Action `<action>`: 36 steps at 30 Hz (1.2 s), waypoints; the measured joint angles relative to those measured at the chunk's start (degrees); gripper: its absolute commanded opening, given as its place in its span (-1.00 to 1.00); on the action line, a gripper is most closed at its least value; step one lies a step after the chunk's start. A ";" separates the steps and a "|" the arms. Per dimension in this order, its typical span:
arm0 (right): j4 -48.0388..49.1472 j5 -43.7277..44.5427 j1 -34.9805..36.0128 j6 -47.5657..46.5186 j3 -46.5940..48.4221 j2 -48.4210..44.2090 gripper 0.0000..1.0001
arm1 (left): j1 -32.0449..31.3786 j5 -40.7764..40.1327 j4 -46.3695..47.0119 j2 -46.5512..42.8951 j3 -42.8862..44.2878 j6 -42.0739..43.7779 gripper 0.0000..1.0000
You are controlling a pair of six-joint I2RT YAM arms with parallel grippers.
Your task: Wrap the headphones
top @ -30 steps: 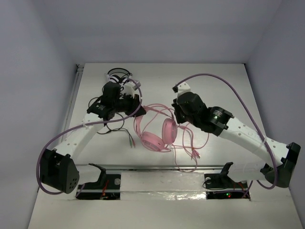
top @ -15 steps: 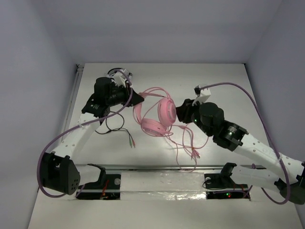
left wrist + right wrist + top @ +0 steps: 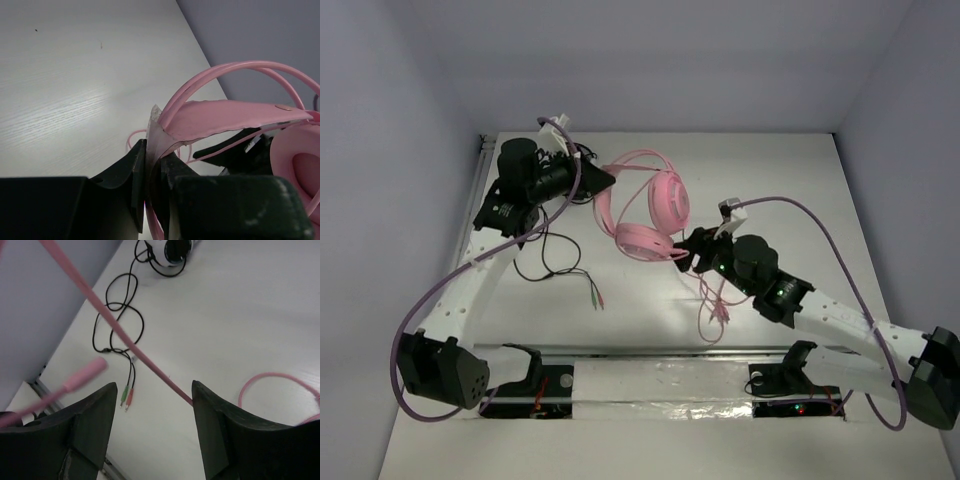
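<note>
My left gripper (image 3: pixel 601 181) is shut on the thin band of the pink headphones (image 3: pixel 653 212) and holds them up off the table. In the left wrist view the band's flat strap (image 3: pixel 235 112) runs out from between the closed jaws of the left gripper (image 3: pixel 154 150). One earcup (image 3: pixel 300 165) shows at the right. The pink cable (image 3: pixel 716 300) hangs down to the table. My right gripper (image 3: pixel 688 256) is open just below the lower earcup. The cable (image 3: pixel 110 322) crosses in front of the right gripper (image 3: pixel 155 390), against its right finger, with nothing gripped.
A black cable (image 3: pixel 120 335) with green and red plugs (image 3: pixel 126 397) lies on the white table to the left. It leads to black-and-white headphones (image 3: pixel 172 250) at the back. A metal rail (image 3: pixel 660 350) runs along the table's near edge.
The left gripper lifted the pink headphones up and toward the back left. The right gripper opened, came off the earcup, and its arm dropped lower toward the near right.
</note>
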 measured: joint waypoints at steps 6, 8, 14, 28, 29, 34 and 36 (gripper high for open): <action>4.48 -2.01 -0.02 2.91 -7.23 2.19 0.25 | 1.66 -0.55 -1.51 0.59 5.77 -2.03 -1.00; 5.29 -2.16 -0.02 3.85 -8.90 3.04 0.24 | 2.29 -0.48 -1.66 1.16 8.59 -2.40 -1.00; 8.90 -2.23 -0.50 5.33 -11.30 6.25 0.26 | 3.87 0.44 -1.73 2.60 15.06 -4.33 -1.00; 8.33 -1.31 -2.29 5.68 -11.21 1.07 0.51 | 4.85 1.14 -5.42 5.42 19.98 -5.05 -1.00; 8.02 -1.36 -3.04 5.62 -10.99 0.42 0.50 | 4.87 1.07 -5.42 5.60 20.33 -5.09 -1.00; 7.65 -2.99 -6.84 4.50 -7.80 6.71 0.29 | 4.96 1.05 -5.33 6.05 21.59 -5.55 -1.00; 7.65 -4.11 -7.23 3.67 -6.56 10.03 0.17 | 4.96 1.01 -5.38 6.05 21.73 -5.77 -1.00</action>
